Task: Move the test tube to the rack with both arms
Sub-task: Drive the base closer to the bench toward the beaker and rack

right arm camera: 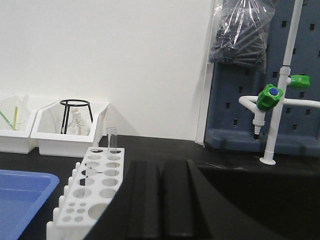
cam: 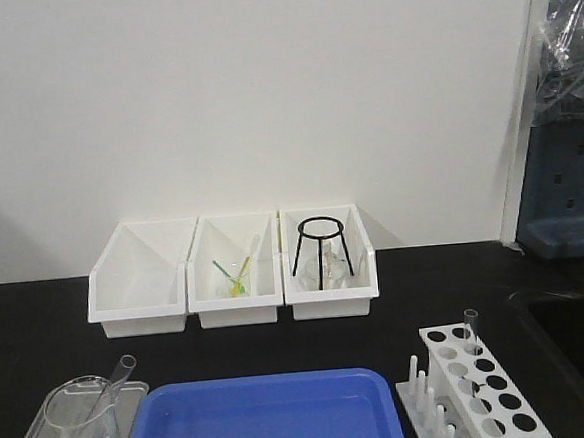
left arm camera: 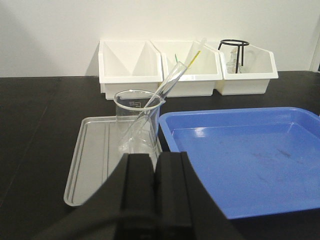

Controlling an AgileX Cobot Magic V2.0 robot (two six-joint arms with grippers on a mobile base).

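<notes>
black bench [left arm camera: 40,115], test tube [left arm camera: 172,80] leaning in beaker [left arm camera: 125,115], its print unreadable, left gripper [left arm camera: 156,157] and right gripper [right arm camera: 161,165] clenched

No text, label, brand or number can be read in any view. The glass beaker [left arm camera: 136,117] carries faint grey marks just below its rim on the left wrist view, possibly print or a scale, but they are too small and blurred to make out.
</notes>
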